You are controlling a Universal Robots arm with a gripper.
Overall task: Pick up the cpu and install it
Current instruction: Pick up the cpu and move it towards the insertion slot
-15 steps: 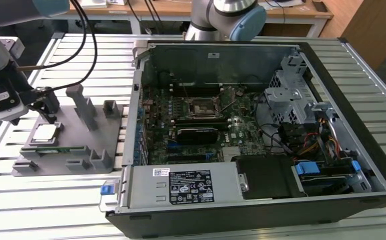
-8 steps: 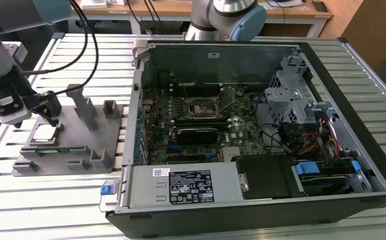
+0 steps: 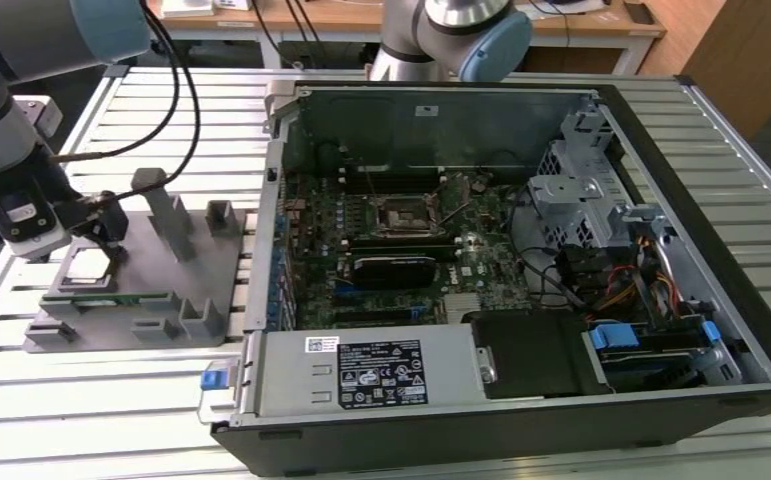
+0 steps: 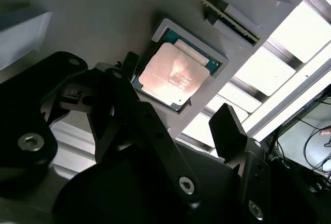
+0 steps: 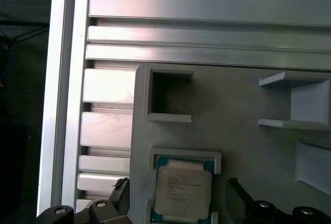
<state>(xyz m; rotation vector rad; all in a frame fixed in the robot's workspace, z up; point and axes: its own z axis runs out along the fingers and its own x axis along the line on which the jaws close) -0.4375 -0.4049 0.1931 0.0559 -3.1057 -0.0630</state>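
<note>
One slatted metal table (image 3: 705, 110) carries one open computer case (image 3: 712, 210) and, at the exterior view's left, one gray holder block (image 3: 212, 290). One end effector (image 4: 178, 97) hangs just over the block. Its two fingers (image 4: 227, 125) are spread wide on either side of the single cpu (image 4: 176, 74) and grip nothing. The cpu lies flat in a square recess of the block.

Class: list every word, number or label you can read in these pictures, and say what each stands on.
Nothing can be read.
cpu, metal top: lines of print, too small to read in both wrist views.
power supply label: dense print, too small.
white sticker beside it: unreadable.
small sticker on the wall of the case: unreadable.
</note>
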